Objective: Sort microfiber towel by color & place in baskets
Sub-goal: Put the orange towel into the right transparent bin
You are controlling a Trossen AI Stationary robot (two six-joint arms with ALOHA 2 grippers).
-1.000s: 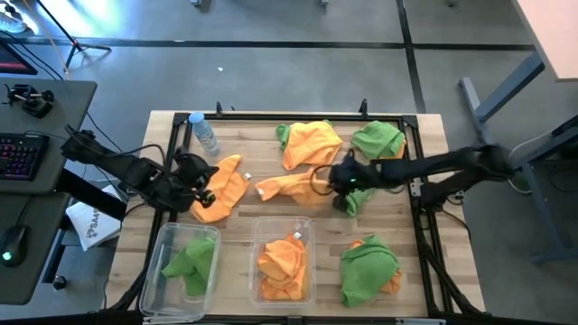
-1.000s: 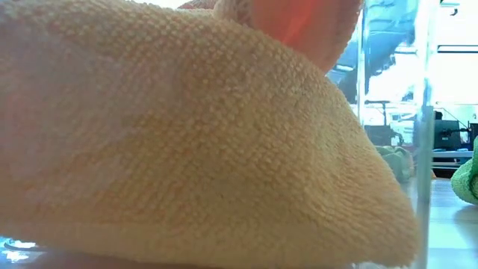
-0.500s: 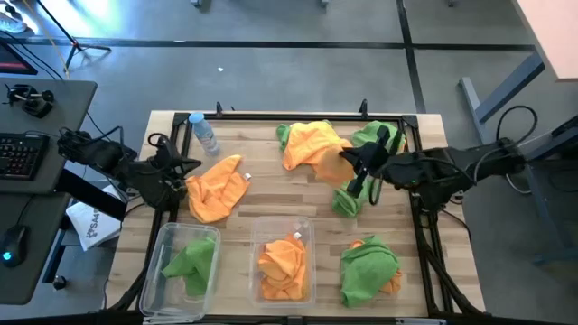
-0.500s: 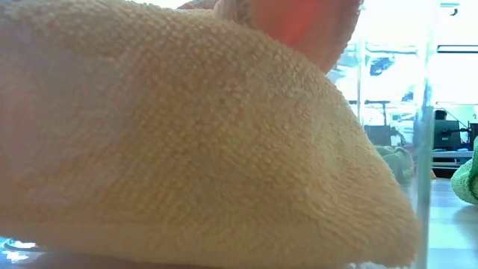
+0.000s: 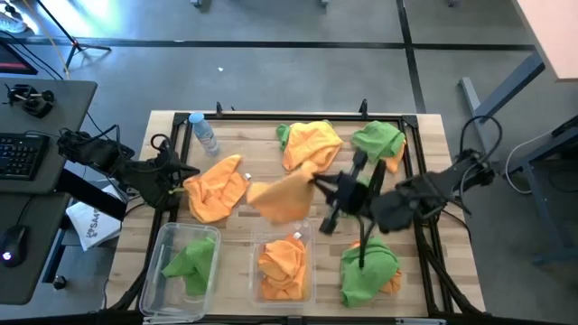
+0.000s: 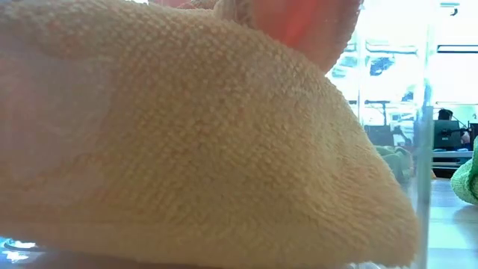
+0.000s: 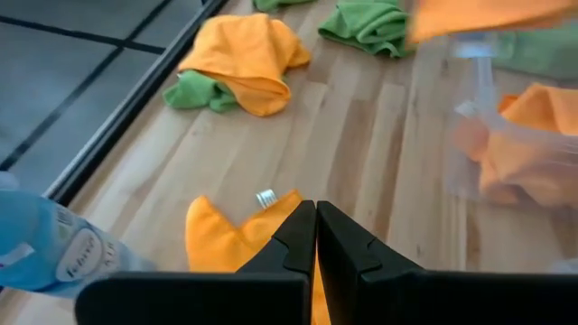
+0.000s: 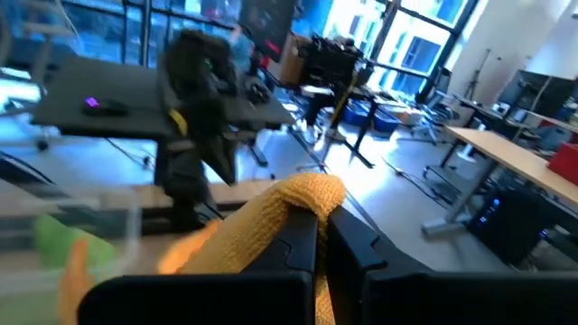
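**Right gripper lifts an orange towel above the table**

The wooden table [image 5: 244,126] carries two clear baskets along its near edge. The left basket [image 5: 153,271] holds a green towel [image 5: 191,262]; the middle basket [image 5: 307,230] holds orange towels [image 5: 280,262], which fill nearly all of the low view pressed against the clear wall.

Loose cloth lies around them: a green pile [image 5: 368,271] with some orange under it beside the middle basket, an orange towel over green [image 5: 312,140] at the far side, a green towel [image 5: 377,137] in the far right corner, and a crumpled orange one [image 5: 217,188] at the left.

The right gripper [image 8: 323,236] is clamped on an orange towel [image 5: 282,199], held in the air just beyond the middle basket; the cloth drapes over its fingers in the right wrist view.

The left gripper [image 7: 316,236] sits closed and empty at the table's left edge, over the crumpled orange towel. A water bottle [image 5: 204,132] stands at the far left.
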